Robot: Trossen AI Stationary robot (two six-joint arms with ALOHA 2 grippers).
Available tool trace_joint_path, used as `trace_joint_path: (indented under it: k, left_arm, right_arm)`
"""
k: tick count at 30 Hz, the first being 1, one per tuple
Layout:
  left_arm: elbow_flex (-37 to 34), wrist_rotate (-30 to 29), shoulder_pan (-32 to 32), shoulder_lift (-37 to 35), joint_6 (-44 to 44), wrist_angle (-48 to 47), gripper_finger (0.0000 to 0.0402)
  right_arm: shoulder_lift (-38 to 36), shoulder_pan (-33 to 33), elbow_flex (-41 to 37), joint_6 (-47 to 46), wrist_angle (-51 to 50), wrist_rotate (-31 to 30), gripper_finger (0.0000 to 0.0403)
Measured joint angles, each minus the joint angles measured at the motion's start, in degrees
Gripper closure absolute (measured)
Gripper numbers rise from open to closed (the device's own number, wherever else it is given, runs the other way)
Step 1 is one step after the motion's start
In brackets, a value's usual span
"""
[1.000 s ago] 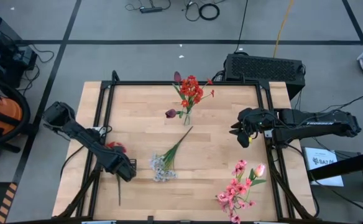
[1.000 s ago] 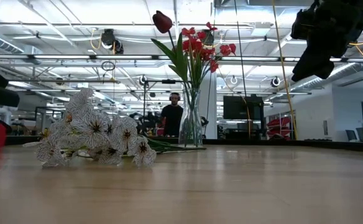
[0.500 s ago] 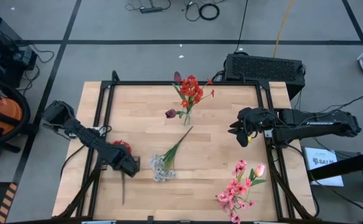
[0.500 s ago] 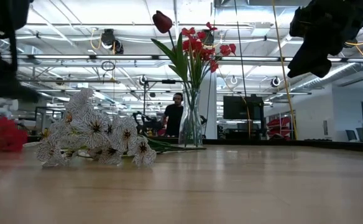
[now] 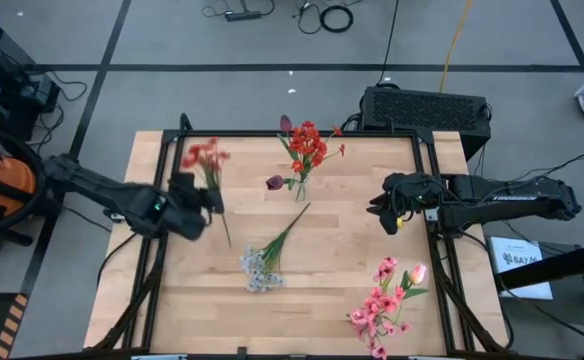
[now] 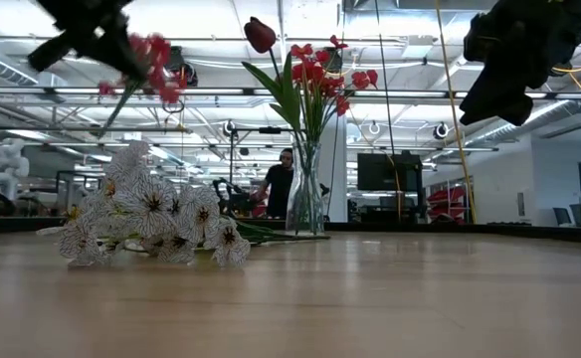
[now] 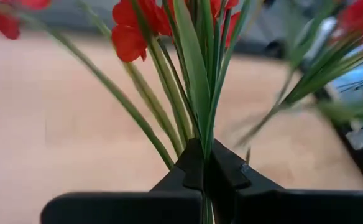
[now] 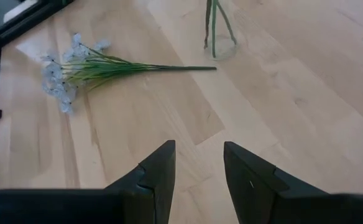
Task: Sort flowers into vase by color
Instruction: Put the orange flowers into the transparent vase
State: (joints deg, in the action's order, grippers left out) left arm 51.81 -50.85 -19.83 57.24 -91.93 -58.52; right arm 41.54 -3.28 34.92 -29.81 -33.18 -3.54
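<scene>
Transfer step of the sort. The left end effector (image 5: 209, 196), fully closed on the green stems of the red sprig (image 5: 205, 155), holds it in the air above the left rear part of the table (image 5: 352, 250); the left wrist view shows the stems (image 7: 194, 93) pinched between the 2 fingers, red blooms above. In the low view the red sprig (image 6: 143, 62) hangs well clear of the table top, tilted.

The vase (image 5: 300, 186) stands at the rear centre of the table and already carries red clusters and a dark maroon bud (image 5: 274, 182). Judged from this, the next move calls for carrying the sprig across to the vase, bringing the stems upright over its mouth, and lowering them in without knocking the vase or snagging the flowers already there.

The white-grey spray (image 5: 265, 262) lies flat near the table's centre, just in front of the vase; the pink blossoms (image 5: 384, 300) lie at the front right corner.

The right end effector (image 5: 381, 215) waits above the table's right edge, fingers (image 8: 158, 171) parted and holding nothing.
</scene>
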Motion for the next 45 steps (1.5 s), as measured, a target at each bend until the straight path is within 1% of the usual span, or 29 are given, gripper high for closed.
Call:
trace_joint_path:
  k: [2, 4, 6, 8, 10, 11, 13, 14, 15, 16, 17, 19, 20, 21, 23, 24, 27, 29, 31, 35, 37, 43, 45]
  left_arm:
    - [1.4, -3.4, 2.4, -1.2, 12.6, 4.4, 0.0398]
    - [2.5, -5.7, 5.2, -1.7, 29.6, 11.1, 0.0398]
    - [2.8, -6.1, 8.1, -1.8, 48.1, 18.2, 0.0398]
    - [2.8, -4.5, 11.1, -1.5, 64.3, 25.0, 0.0398]
    - [2.8, -3.4, 14.1, -0.9, 74.6, 30.4, 0.0398]
    - [2.8, -3.2, 15.6, -0.9, 76.7, 31.9, 0.0397]
    - [2.8, -2.9, 18.9, -1.0, 77.3, 34.8, 0.0397]
    - [2.7, -2.0, 20.6, -1.0, 77.6, 36.1, 0.0397]
    - [2.2, 0.2, 22.2, -1.1, 79.4, 38.1, 0.0397]
    - [1.4, 3.7, 23.7, -1.1, 82.3, 40.7, 0.0398]
    - [0.4, 8.5, 25.2, -1.0, 85.5, 43.8, 0.0398]
    - [-2.1, 19.9, 27.9, -0.9, 90.8, 53.6, 0.0399]
    - [-3.6, 24.0, 29.1, -0.9, 92.4, 58.9, 0.0399]
    - [-5.0, 26.8, 30.4, -0.8, 93.8, 64.1, 0.0399]
    - [-7.9, 29.2, 32.6, -0.2, 95.2, 73.0, 0.0399]
    - [-9.5, 30.6, 33.7, -0.1, 95.3, 75.8, 0.0399]
    - [-12.7, 40.0, 36.7, -0.2, 94.2, 85.0, 0.0399]
    - [-14.4, 44.3, 37.9, -0.1, 92.3, 89.5, 0.0399]
    - [-15.8, 46.4, 38.3, 1.2, 91.3, 93.4, 0.0399]
    - [-16.0, 49.5, 38.3, 5.9, 91.2, 99.5, 0.0399]
    - [-15.9, 51.4, 38.2, 9.1, 91.2, 102.8, 0.0399]
    - [-15.9, 52.9, 38.3, 16.7, 90.9, 116.3, 0.0399]
    - [-15.9, 55.5, 38.3, 18.8, 90.7, 118.6, 0.0399]
  right_arm:
    - [0.0, 0.0, 0.0, -2.0, 0.1, -1.3, 0.0275]
    - [0.0, 0.0, 0.0, -3.6, 0.5, -2.9, 0.0275]
    - [0.0, 0.0, 0.0, -4.9, 1.0, -4.4, 0.0275]
    - [0.1, 0.0, 0.0, -5.9, 2.1, -5.6, 0.0275]
    - [0.4, 0.0, 0.0, -6.5, 2.2, -6.2, 0.0275]
    - [0.5, 0.0, 0.0, -7.2, 2.2, -6.8, 0.0275]
    - [0.9, 0.0, 0.0, -8.6, 2.2, -7.4, 0.0275]
    - [1.2, 0.0, 0.0, -9.2, 2.2, -7.4, 0.0275]
    - [1.5, 0.0, 0.0, -9.9, 2.2, -7.5, 0.0275]
    - [1.8, 0.0, 0.0, -10.4, 2.2, -7.5, 0.0275]
    - [2.2, 0.0, 0.0, -10.9, 2.1, -7.5, 0.0275]
    - [3.1, 0.0, 0.0, -12.0, 2.1, -7.5, 0.0275]
    - [3.6, 0.0, 0.0, -12.4, 2.1, -7.5, 0.0275]
    - [4.1, 0.0, 0.0, -12.8, 2.1, -7.5, 0.0275]
    - [5.3, 0.0, 0.0, -13.1, 2.2, -7.4, 0.0275]
    - [5.9, 0.0, 0.0, -13.1, 2.2, -7.4, 0.0275]
    - [7.9, 0.0, 0.0, -13.1, 2.9, -7.4, 0.0275]
    - [9.2, 0.0, 0.0, -13.1, 3.8, -7.4, 0.0275]
    - [10.6, 0.0, 0.0, -13.1, 4.9, -7.1, 0.0275]
    - [12.1, 0.0, 0.0, -13.0, 8.5, -6.9, 0.0275]
    - [12.1, 0.0, 0.0, -12.7, 10.3, -6.9, 0.0275]
    - [11.2, 0.0, 0.0, -11.8, 12.2, -6.9, 0.0275]
    - [11.2, 0.0, 0.0, -11.7, 12.0, -6.9, 0.0275]
